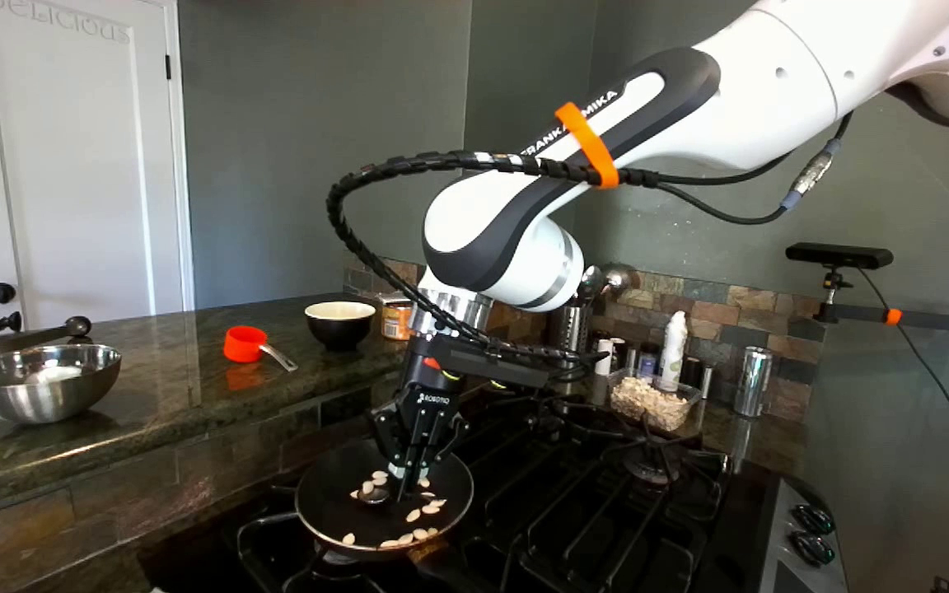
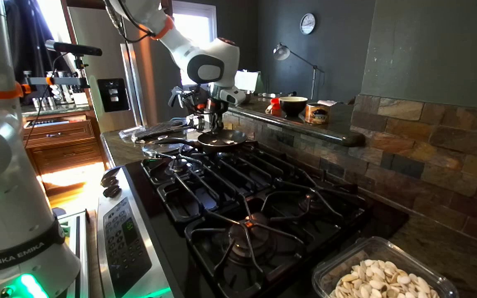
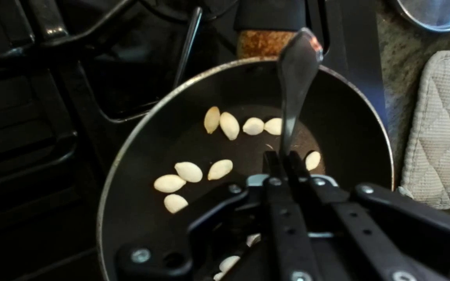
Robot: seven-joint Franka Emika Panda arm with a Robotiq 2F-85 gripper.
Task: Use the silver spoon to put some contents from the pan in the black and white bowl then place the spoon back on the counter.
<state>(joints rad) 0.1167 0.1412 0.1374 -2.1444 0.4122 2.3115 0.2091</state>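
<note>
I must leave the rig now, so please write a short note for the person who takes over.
Gripper: shut on the handle of the silver spoon.
Spoon: its scoop end is in the pan, which stands on the stove.
Contents: pale, scattered in the pan; whether the spoon carries any is unclear.
Black and white bowl: on the counter, between a red cup and an orange jar; its bottom is hidden.
Done: spoon gripped and in the pan.
Left, apparently: scoop some contents, tip them into the bowl, put the spoon back on the counter.
</note>
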